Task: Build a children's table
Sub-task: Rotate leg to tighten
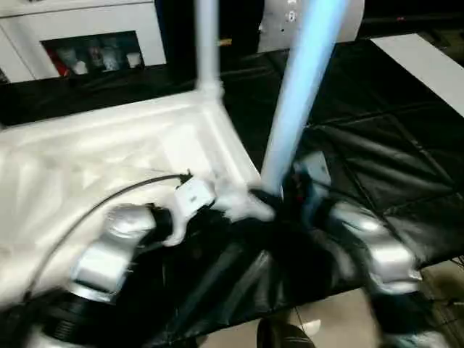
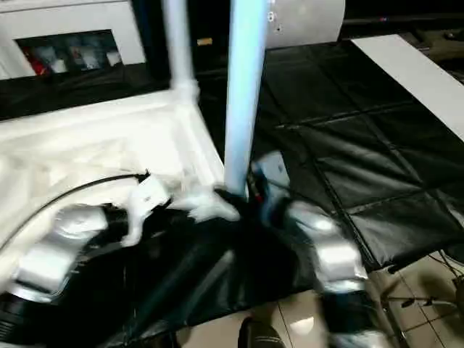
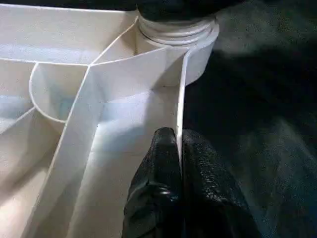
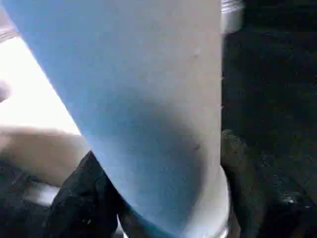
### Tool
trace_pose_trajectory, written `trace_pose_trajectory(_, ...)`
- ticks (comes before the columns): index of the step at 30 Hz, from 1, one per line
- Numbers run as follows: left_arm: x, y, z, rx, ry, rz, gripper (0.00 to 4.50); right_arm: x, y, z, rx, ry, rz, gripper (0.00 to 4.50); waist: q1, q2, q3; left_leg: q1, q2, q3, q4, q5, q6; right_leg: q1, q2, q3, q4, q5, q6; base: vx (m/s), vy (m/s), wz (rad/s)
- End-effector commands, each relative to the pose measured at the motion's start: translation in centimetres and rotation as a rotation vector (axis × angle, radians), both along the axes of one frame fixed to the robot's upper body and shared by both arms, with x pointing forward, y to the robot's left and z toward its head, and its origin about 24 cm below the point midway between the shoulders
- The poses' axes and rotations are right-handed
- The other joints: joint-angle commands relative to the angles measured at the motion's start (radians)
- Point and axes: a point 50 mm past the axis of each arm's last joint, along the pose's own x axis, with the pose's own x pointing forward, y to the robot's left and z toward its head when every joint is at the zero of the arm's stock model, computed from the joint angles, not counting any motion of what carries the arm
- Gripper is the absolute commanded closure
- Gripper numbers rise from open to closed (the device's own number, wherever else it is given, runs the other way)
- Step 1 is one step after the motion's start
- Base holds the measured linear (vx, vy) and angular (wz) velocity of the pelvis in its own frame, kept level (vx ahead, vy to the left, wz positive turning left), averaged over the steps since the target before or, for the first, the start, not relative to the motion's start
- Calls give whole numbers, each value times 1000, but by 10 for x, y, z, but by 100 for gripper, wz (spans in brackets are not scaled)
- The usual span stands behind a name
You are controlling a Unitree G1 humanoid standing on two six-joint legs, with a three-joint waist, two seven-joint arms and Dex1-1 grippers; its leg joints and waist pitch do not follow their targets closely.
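2 pincers: left (image 3: 179, 148) clamps tabletop (image 1: 109, 145) rim; right (image 4: 148, 198) grips leg (image 1: 301, 94).

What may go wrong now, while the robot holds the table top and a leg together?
1. The leg in the right hand leans to one side at the near corner; if pushed like this, it may jam or slip out of the socket.
2. The left hand pinches only the thin rim of the table top, so the top may slide or tip.
3. The far leg could get knocked.
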Motion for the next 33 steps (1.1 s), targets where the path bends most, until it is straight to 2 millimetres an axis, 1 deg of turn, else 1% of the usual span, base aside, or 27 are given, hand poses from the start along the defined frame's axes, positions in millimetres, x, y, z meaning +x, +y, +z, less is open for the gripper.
trace_pose_trajectory(1,6,-20,19,-94,-102,111,450,-9,35,-19,10,129,44,192,9,-7,-57,14,50,-30,-70,-198,22,40,-77,50,-82,-321,-190,0,0,0)
trace_pose_trajectory(3,8,-29,23,-101,-122,165,450,-7,42,-19,10,143,-33,192,8,-12,-60,13,48,-27,-68,-177,33,43,-75,51,-80,-282,-184,0,0,0)
trace_pose_trajectory(5,7,-42,28,-112,-138,198,450,-6,52,-17,11,125,-92,192,10,-11,-64,12,46,-26,-65,-142,52,44,-73,51,-75,-212,-185,26,-6,3)
trace_pose_trajectory(6,6,-45,29,-119,-137,200,450,-6,53,-17,8,114,-99,136,13,-10,-68,10,45,-25,-62,-117,61,47,-72,50,-70,-159,-189,0,0,0)
trace_pose_trajectory(7,5,-46,29,-121,-135,202,450,-6,54,-17,7,112,-103,122,14,-7,-70,7,44,-25,-61,-87,74,52,-71,49,-63,-97,-199,0,0,0)
trace_pose_trajectory(9,4,-51,32,-117,-138,201,450,-6,55,-15,35,114,-140,120,13,-9,-70,5,44,-24,-59,-71,86,52,-69,48,-59,-44,-209,0,0,0)
trace_pose_trajectory(10,3,-50,31,-109,-141,194,450,-7,54,-13,63,105,-150,110,11,-6,-69,0,42,-26,-59,-70,95,56,-70,47,-57,-25,-214,0,0,0)
trace_pose_trajectory(11,3,-50,31,-107,-142,192,450,-7,53,-13,71,102,-152,110,8,-8,-70,0,42,-27,-59,-77,98,59,-72,45,-57,-26,-212,0,0,0)
trace_pose_trajectory(12,3,-49,31,-104,-142,190,450,-7,52,-12,76,96,-152,80,7,-9,-69,-1,42,-28,-59,-81,99,60,-71,45,-58,-30,-212,0,0,0)
trace_pose_trajectory(13,3,-47,30,-98,-143,184,450,-7,50,-11,71,83,-147,74,6,-6,-66,5,44,-26,-60,-108,96,54,-70,45,-64,-69,-211,0,0,0)
trace_pose_trajectory(14,4,-45,30,-94,-144,179,450,-8,48,-11,64,73,-144,74,6,-5,-66,5,44,-26,-60,-117,93,54,-70,45,-64,-84,-210,0,0,0)
trace_pose_trajectory(15,4,-42,29,-87,-142,170,450,-8,44,-10,60,53,-133,67,6,-4,-63,5,45,-26,-62,-135,86,53,-71,45,-68,-116,-205,0,0,0)
trace_pose_trajectory(16,3,-36,26,-72,-137,151,450,-10,34,-9,43,24,-114,53,7,-4,-64,6,44,-26,-61,-138,83,53,-71,45,-69,-123,-201,0,0,0)
trace_pose_trajectory(17,3,-31,25,-63,-132,133,450,-11,27,-8,26,-7,-94,38,11,-1,-66,8,46,-27,-61,-130,79,54,-70,46,-65,-109,-197,0,0,0)
trace_pose_trajectory(18,3,-29,24,-59,-130,124,450,-11,24,-7,16,-23,-84,30,10,-1,-66,8,47,-27,-61,-127,80,53,-69,46,-65,-95,-199,0,0,0)
trace_pose_trajectory(20,2,-23,22,-51,-127,98,450,-13,13,-6,1,-47,-65,21,11,-3,-65,6,45,-26,-60,-125,88,56,-70,46,-64,-76,-207,0,0,0)
trace_pose_trajectory(21,1,-17,20,-41,-122,62,450,-15,0,-4,-18,-73,-31,10,13,-2,-66,6,45,-25,-59,-125,91,57,-73,47,-64,-77,-213,0,0,0)
trace_pose_trajectory(22,1,-12,18,-30,-119,30,450,-16,-7,-2,-34,-94,5,10,14,-2,-66,6,44,-26,-58,-123,93,58,-72,46,-63,-77,-214,0,0,0)
trace_pose_trajectory(24,0,-8,17,-19,-116,-4,450,-18,-14,0,-52,-114,47,10,16,-3,-65,7,46,-27,-58,-123,100,58,-71,45,-63,-85,-215,0,0,0)
trace_pose_trajectory(25,-2,-3,15,-9,-111,-68,450,-21,-23,3,-80,-136,132,10,17,2,-67,7,45,-27,-57,-120,103,57,-71,44,-62,-81,-220,0,0,0)
trace_pose_trajectory(26,-3,-1,15,-6,-110,-96,450,-23,-26,4,-93,-141,169,10,20,0,-68,8,46,-26,-55,-116,112,60,-71,45,-60,-66,-222,0,0,0)
trace_pose_trajectory(27,-5,1,14,-1,-104,-127,450,-24,-29,5,-108,-147,209,10,24,1,-68,10,48,-26,-54,-105,121,58,-70,45,-57,-44,-234,0,0,0)
trace_pose_trajectory(28,-7,6,12,26,-93,-198,450,-27,-36,7,-138,-157,283,10,31,1,-70,13,47,-25,-52,-101,128,58,-69,44,-58,-36,-239,0,0,0)
trace_pose_trajectory(29,-8,9,11,40,-84,-241,450,-28,-39,8,-150,-158,325,10,32,-2,-70,11,46,-24,-51,-102,134,58,-70,45,-56,-35,-240,0,0,0)
trace_pose_trajectory(30,-9,11,10,48,-76,-273,450,-28,-41,9,-160,-158,357,10,37,3,-69,15,50,-24,-53,-106,136,54,-72,46,-56,-46,-247,0,0,0)
trace_pose_trajectory(32,-11,13,10,47,-58,-322,450,-29,-45,11,-181,-158,409,10,43,4,-68,18,53,-23,-53,-114,133,52,-72,46,-57,-61,-255,0,0,0)
trace_pose_trajectory(33,-12,15,10,45,-47,-357,450,-29,-47,11,-203,-161,440,10,44,2,-67,18,54,-22,-54,-116,130,51,-72,46,-57,-68,-256,0,0,0)
